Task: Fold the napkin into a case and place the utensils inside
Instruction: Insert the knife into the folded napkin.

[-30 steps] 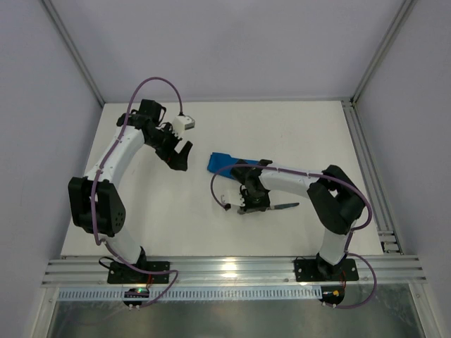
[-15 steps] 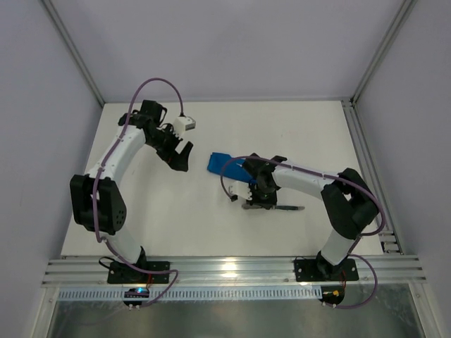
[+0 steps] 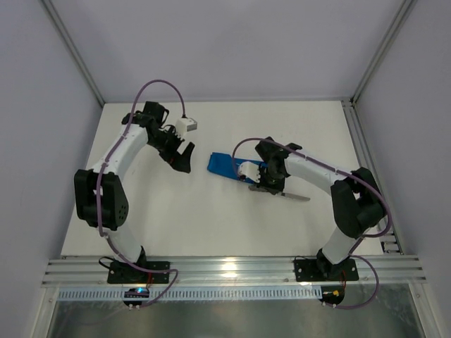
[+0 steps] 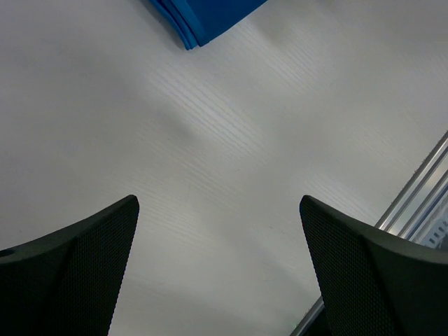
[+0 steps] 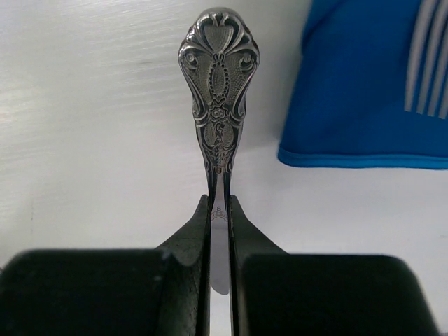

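Right hand [image 3: 266, 186] was pressed together on a silver utensil [image 5: 218, 77], its two fingers [image 5: 192, 234] pinching the thin shank edge-on. The ornate, scroll-patterned handle end stuck out ahead of the hand. From above, this hand sat at the right-hand end of the case [image 3: 224, 164], on its near side. The rest of the utensil trailed out to the right, away from the case, low over the white tabletop [image 3: 296, 134]. Whether that far tip touched the surface could not be told, but the utensil was a table knife.

Seen from the right wrist, the handle end lay just beside the case's folded edge but apart from it, with a strip of bare tabletop between them. On top of the case, at the upper right corner of that view, were pale silver stripes that looked like the tines of a fork [image 5: 425, 63]. Too little showed to be sure.

The case lay flat as a narrow blue strip, slanting across the middle of the tabletop.

Left hand [image 3: 183, 158] was spread wide and held nothing. It hung over bare tabletop to the left of the case and clear of it. Its wrist view caught only the case's layered corner at the top edge
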